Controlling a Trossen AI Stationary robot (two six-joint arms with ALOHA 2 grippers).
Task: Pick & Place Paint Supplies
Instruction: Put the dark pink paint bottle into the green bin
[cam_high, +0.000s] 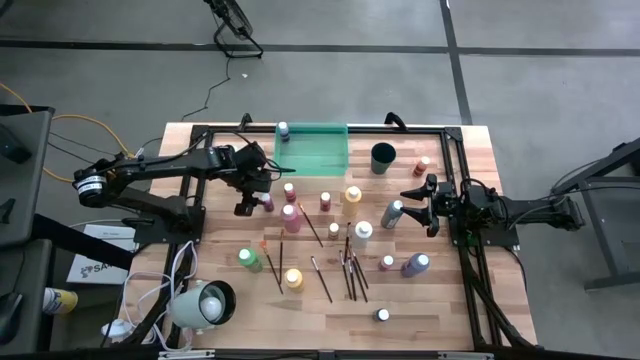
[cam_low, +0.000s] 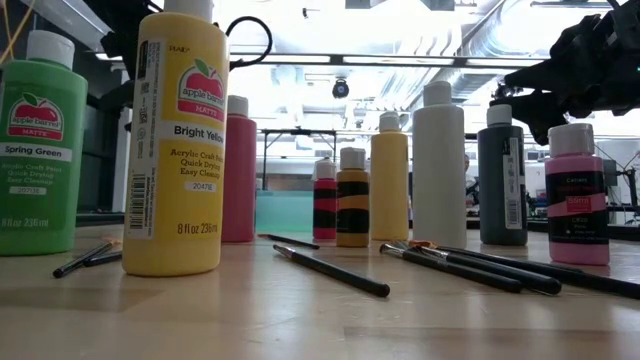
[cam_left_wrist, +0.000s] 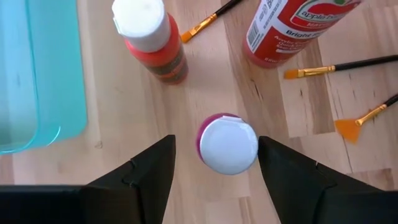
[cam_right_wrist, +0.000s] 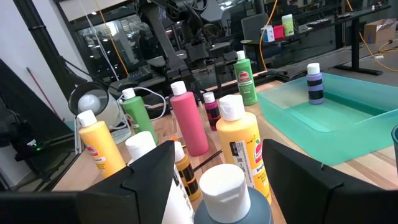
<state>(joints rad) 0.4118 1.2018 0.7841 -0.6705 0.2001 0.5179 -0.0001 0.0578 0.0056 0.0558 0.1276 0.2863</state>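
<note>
My left gripper is open and points down. Its fingers stand on either side of a small magenta bottle with a white cap, which stands upright on the table; they do not touch it. My right gripper is open and hangs just behind a grey bottle's white cap, apart from it. More paint bottles stand around, among them a yellow bottle and a green bottle. Several dark-handled brushes lie flat on the wood.
A translucent green tray sits at the far edge and holds one small purple bottle. A dark round cup stands to its right. A small red bottle and a big red bottle stand close to my left gripper. A lamp sits at the near left corner.
</note>
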